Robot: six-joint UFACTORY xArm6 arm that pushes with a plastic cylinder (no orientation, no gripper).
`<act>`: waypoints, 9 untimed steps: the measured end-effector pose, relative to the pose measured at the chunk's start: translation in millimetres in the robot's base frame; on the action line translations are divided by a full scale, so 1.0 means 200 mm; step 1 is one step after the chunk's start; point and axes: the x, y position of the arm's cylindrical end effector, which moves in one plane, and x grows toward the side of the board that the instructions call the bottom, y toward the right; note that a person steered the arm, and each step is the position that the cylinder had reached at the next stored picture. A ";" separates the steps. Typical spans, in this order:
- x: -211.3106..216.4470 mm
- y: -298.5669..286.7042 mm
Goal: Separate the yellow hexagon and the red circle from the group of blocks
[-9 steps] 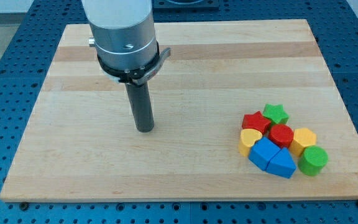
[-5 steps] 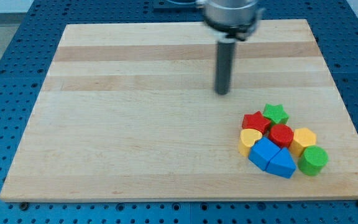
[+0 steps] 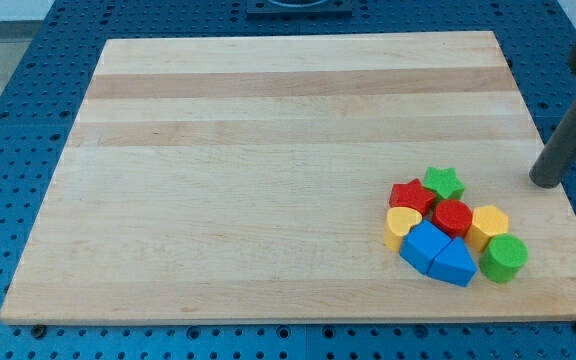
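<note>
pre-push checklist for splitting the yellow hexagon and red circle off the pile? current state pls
1. My tip located: ok, at the board's right edge, to the view's upper right of the pile, touching no block.
2. Targets found: ok, yellow hexagon on the pile's right side, red circle in its middle.
3. Hexagon open to a push: cannot tell, it touches the red circle and the green cylinder.
4. Red circle open to a push: not ok, hemmed in by the green star, red block, yellow heart and two blue blocks.
5. Free wooden board for pushing blocks apart: ok, toward the view's left.
</note>
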 end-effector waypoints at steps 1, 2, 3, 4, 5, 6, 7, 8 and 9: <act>0.09 0.03; 0.27 0.09; 0.27 0.09; 0.30 0.07; 0.34 0.01; 0.34 0.01; 0.34 -0.08; 0.32 -0.14; 0.32 -0.16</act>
